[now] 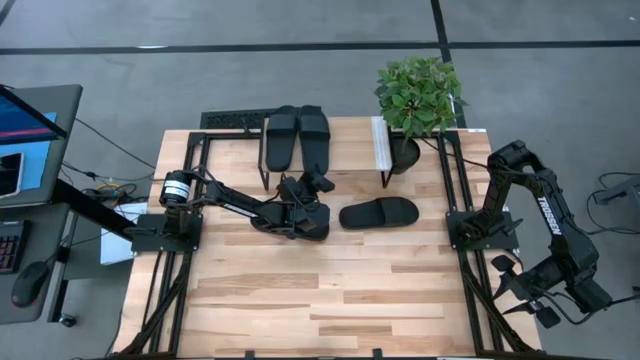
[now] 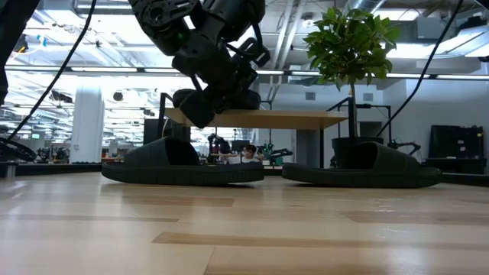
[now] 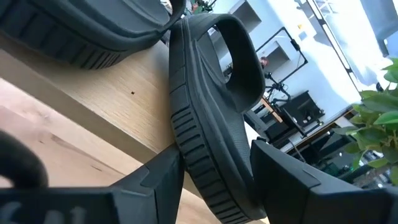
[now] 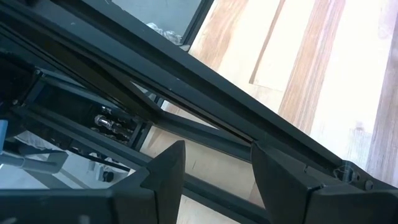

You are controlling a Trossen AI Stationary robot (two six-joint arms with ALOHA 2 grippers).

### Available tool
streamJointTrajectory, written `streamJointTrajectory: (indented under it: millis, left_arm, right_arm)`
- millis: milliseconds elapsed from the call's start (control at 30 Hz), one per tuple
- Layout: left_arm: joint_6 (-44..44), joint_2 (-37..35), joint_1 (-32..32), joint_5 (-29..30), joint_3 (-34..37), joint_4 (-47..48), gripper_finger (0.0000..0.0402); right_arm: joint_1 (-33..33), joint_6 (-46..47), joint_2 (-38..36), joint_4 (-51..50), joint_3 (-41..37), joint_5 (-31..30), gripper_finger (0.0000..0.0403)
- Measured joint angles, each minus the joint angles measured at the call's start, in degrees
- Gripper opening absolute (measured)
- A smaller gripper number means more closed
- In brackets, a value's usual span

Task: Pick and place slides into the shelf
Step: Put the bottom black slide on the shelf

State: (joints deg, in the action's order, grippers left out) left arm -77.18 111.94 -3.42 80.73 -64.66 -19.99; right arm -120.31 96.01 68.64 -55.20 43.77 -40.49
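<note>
Two black slides lie side by side on the shelf: the left one and the right one. My left gripper reaches level toward the shelf's near edge, rolled on its side, shut on the right slide's near end. Two more slides rest sole down on the table, one in the middle and one under my left arm. My right gripper hangs open over the frame at the table's right edge, with nothing between its fingers. My left gripper pinches the near end of the slide's sole between its two fingers, one against the underside, one on the footbed side. The fingers come level from the table's near side, along the slide. The sole lies along the shelf board.
A potted plant stands at the shelf's right end. Black metal frames run along both table sides. A monitor and keyboard sit off the table's left. Bare planks fill the near half.
</note>
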Motion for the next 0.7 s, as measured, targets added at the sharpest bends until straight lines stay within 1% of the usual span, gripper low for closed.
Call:
streamJointTrajectory:
  millis: [133,333,567,700]
  left_arm:
    - [1.48,0.0,-0.02,-0.72,0.0,0.0,0.017]
    - [-2.34,0.0,-0.07,-0.48,0.0,0.02,0.0171]
    - [-2.69,0.0,-0.07,-0.69,0.0,0.04,0.0194]
    - [-2.68,0.0,-0.07,-0.87,0.02,0.03,0.02]
  right_arm:
    - [0.0,0.0,0.0,0.0,-0.02,-0.01,0.0178]
    - [0.0,0.0,0.0,0.0,-0.02,-0.02,0.0178]
    - [0.02,0.0,0.0,0.0,0.0,-0.02,0.0178]
    - [0.02,0.0,0.0,-0.01,-0.02,-0.02,0.0178]
